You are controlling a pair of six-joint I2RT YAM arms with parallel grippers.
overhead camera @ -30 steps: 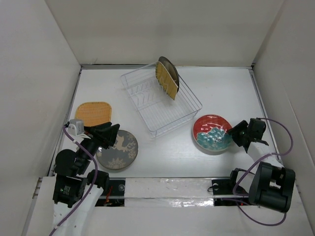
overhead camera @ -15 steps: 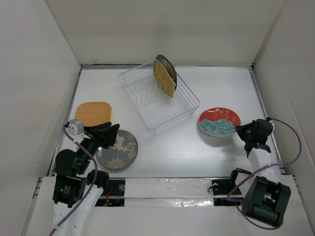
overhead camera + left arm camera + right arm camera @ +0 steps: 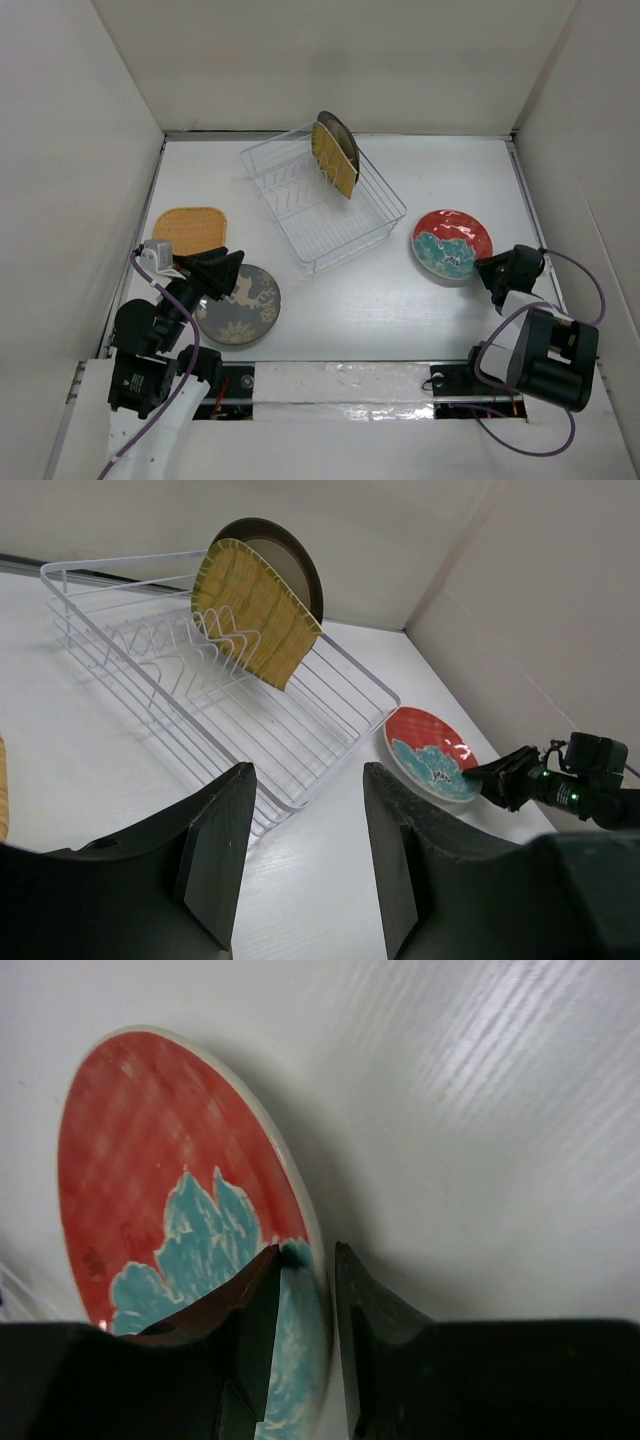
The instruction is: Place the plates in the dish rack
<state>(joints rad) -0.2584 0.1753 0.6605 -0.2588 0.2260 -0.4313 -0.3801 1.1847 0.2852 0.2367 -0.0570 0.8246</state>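
Observation:
The white wire dish rack (image 3: 330, 228) stands at mid table and holds a woven yellow plate (image 3: 336, 160) and a brown-grey round plate (image 3: 345, 142) upright at its far end; both show in the left wrist view (image 3: 255, 610). My right gripper (image 3: 488, 270) is shut on the rim of the red-and-teal plate (image 3: 452, 243), holding it tilted on the table; the rim sits between the fingers in the right wrist view (image 3: 190, 1210). My left gripper (image 3: 222, 272) is open and empty above the dark grey horse plate (image 3: 240, 305). A second woven plate (image 3: 190, 229) lies flat at left.
White walls enclose the table on three sides. The rack's near rows of prongs (image 3: 160, 650) hold nothing. The red-and-teal plate also shows in the left wrist view (image 3: 432, 754), right of the rack.
My right gripper has nudged the red-and-teal plate a little right and away from the rack, tilting it. The rack shifted slightly left a second ago. The left arm barely moved.

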